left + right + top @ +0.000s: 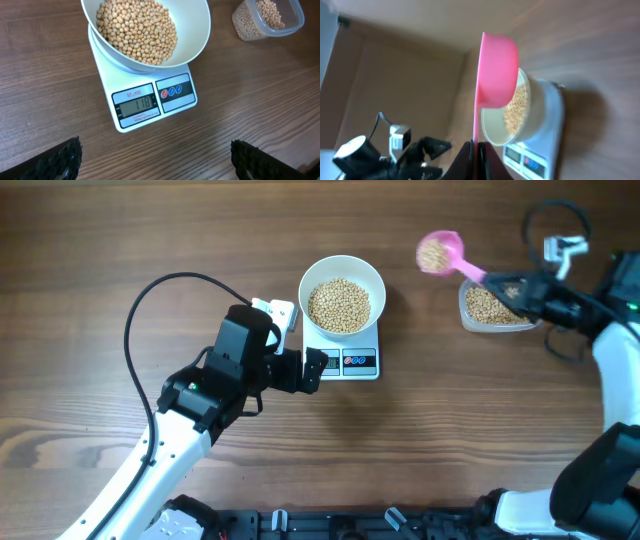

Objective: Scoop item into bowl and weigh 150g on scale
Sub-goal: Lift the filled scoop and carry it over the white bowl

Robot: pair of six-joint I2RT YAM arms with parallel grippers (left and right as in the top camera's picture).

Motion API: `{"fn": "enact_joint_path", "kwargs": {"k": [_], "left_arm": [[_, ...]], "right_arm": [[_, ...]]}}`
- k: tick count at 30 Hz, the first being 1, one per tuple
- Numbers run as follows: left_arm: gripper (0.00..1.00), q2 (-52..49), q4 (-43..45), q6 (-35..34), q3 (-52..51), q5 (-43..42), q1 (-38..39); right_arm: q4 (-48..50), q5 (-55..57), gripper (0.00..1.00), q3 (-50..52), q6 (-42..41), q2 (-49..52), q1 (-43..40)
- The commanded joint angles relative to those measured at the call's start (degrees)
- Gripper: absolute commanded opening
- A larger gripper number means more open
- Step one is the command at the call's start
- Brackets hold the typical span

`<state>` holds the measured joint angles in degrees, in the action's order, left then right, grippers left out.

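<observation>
Pink plastic, a scoop (440, 252) loaded with beans (338, 305), hangs in the air with the right fingers (505, 285) clamped on its handle. It sits out beyond those fingers, between the clear tub (492, 308) just beneath them and the white bowl (342, 293) farther off. The bowl rests on the scale (150, 100), ahead of the left fingers (155, 160), which stand wide apart and hold nothing, their dark tips framing the display from the near side on the worktop (450, 430).

The display appears to read about 118, so my judgement is that the weighing is well along but short of target. The main risk is overshoot: tipping the whole scoopful in at once could carry the reading past 150, and taking beans back out is awkward. A second risk is spillage: any tilt of the scoop while it crosses open worktop would roll beans off its edge. Knocking the bowl's rim with the scoop could shift it on the scale and disturb the reading.
</observation>
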<state>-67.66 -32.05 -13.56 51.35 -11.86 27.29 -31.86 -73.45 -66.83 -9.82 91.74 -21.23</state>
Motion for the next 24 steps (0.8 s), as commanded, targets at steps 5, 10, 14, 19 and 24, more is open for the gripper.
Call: {"fn": "enact_joint_path", "kwargs": {"k": [5,10,14,19,24], "left_arm": [[1.0,0.5,0.1,1.2,0.0,0.6,0.3],[1.0,0.5,0.1,1.2,0.0,0.6,0.3],[1.0,0.5,0.1,1.2,0.0,0.6,0.3],[1.0,0.5,0.1,1.2,0.0,0.6,0.3],[1.0,0.5,0.1,1.2,0.0,0.6,0.3]], "right_arm": [[12.9,9.7,0.04,-0.2,-9.7,0.7,15.4],[13.1,17.0,0.04,-0.2,-8.2,0.7,19.3],[13.3,17.2,0.04,-0.2,-8.1,0.7,20.3],[13.2,22.4,0.04,-0.2,-0.5,0.7,21.6],[13.5,24.2,0.04,-0.2,0.9,0.7,21.6]]}}
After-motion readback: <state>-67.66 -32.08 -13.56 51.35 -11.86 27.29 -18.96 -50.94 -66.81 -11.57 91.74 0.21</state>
